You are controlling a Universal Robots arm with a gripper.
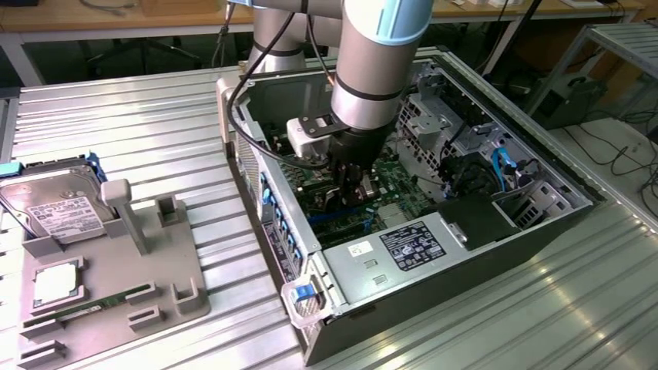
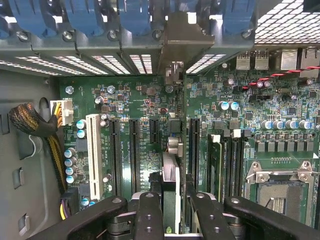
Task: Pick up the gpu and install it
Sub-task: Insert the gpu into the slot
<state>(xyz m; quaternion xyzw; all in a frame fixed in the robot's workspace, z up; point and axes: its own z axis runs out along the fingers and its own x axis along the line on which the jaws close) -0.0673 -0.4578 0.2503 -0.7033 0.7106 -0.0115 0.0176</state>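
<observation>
The arm reaches down into an open black computer case (image 1: pixel 483 254) lying on its side on a ribbed aluminium counter (image 1: pixel 134 123), and its pincer (image 1: pixel 353 187) sits low over the green motherboard (image 1: pixel 396 193). From the exterior view the card in its grip is mostly hidden behind the fingers; the wrist view looks straight along it, showing the gpu (image 2: pixel 170 172) edge-on, a thin upright card running from between the two black fingers (image 2: pixel 150 215) toward its pale metal end bracket (image 2: pixel 182 37) at the perforated rear slot openings of the case. The pincer is pinching the gpu from both flat sides, and the card stands over the motherboard among the long black expansion slots (image 2: pixel 134 155), beside a white slot (image 2: pixel 92 150); whether its edge is seated cannot be told. The wrist view also gives an empty silver processor socket (image 2: pixel 280 192), round blue-topped capacitors (image 2: pixel 70 165), a braided cable bundle (image 2: pixel 32 122) and blue latches (image 2: pixel 85 15) along the rear wall. The exterior view alone shows a grey moulded fixture tray (image 1: pixel 144 270) at the exterior view's left, bearing a silver hard drive (image 1: pixel 57 204) with a white label, a square processor (image 1: pixel 57 281) and a slim green memory stick (image 1: pixel 98 302). A black printed label (image 1: pixel 411 247) lies on the grey power supply (image 1: pixel 386 258); its writing is unreadable.
</observation>
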